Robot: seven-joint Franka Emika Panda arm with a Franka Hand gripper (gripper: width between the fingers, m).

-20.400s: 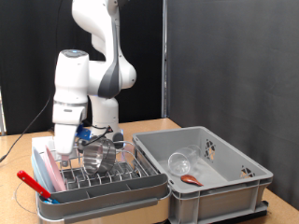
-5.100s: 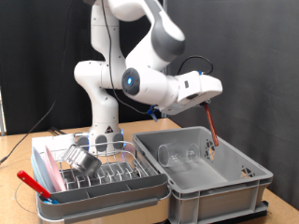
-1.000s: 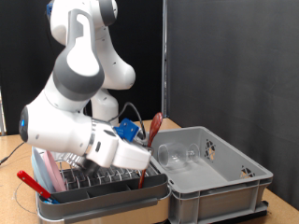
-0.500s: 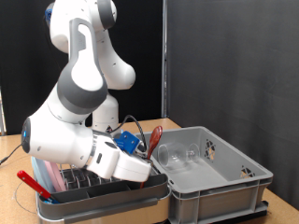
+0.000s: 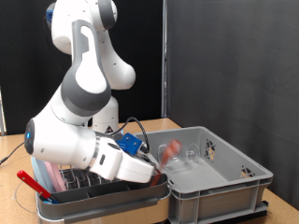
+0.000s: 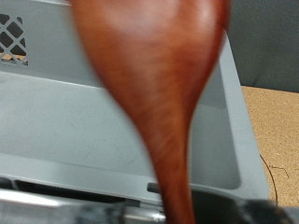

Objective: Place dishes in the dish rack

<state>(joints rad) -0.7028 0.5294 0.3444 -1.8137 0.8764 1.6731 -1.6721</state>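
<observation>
The gripper (image 5: 152, 174) sits low at the right end of the dish rack (image 5: 140, 192), against the shared edge with the grey crate (image 5: 220, 187), and has let go of the spoon (image 5: 171, 152); the fingers themselves are hidden behind the hand and cannot be seen. The spoon's long axis runs steeply upward from the gripper, tilted toward the exterior view's right, so that its blurred reddish bowl end hangs over the near left corner of the crate. In the wrist view the spoon (image 6: 159, 84) fills the picture, broad end away from the hand, with the crate's pale floor (image 6: 65, 112) behind it. The tilt and blur suggest that the spoon is tipping over towards the crate. A clear glass (image 5: 192, 154) lies inside the crate. A red-handled utensil (image 5: 33, 184) rests at the rack's left end.
</observation>
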